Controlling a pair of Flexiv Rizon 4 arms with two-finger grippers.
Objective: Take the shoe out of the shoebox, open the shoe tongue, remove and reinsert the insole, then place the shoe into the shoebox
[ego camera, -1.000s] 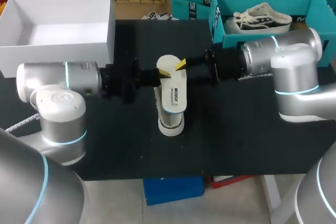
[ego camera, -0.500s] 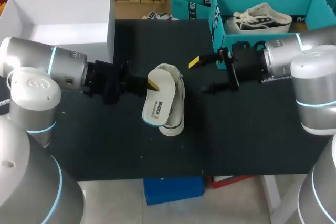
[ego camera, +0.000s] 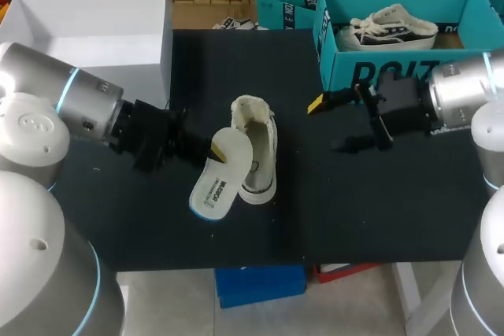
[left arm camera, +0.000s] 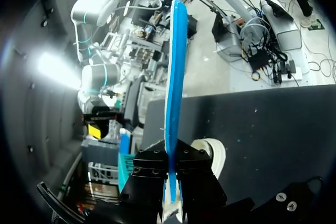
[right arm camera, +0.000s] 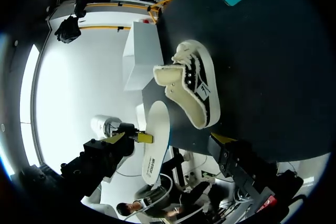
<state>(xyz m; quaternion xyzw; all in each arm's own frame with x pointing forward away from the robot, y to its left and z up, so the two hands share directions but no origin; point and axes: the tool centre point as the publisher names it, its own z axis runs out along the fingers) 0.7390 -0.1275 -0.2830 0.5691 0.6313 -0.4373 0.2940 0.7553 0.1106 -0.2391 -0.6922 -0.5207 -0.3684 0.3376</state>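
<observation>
My left tool (ego camera: pixel 211 150) grips the insole (ego camera: pixel 214 185), now pulled clear of the shoe (ego camera: pixel 261 143) (removal done); right tool (ego camera: pixel 329 125) withdrawn, released.

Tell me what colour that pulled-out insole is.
Cream on top, blue underneath; the insole shows best in the head view.

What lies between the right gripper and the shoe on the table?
Nothing: in the head view, only bare black table separates the right gripper from the shoe.

I read this as a robot lab. My left arm (ego camera: pixel 79 104) and right arm (ego camera: pixel 465 92) flank a black tabletop (ego camera: pixel 354 210) bearing a white box (ego camera: pixel 161 45) and teal shoebox (ego camera: pixel 378 75).
</observation>
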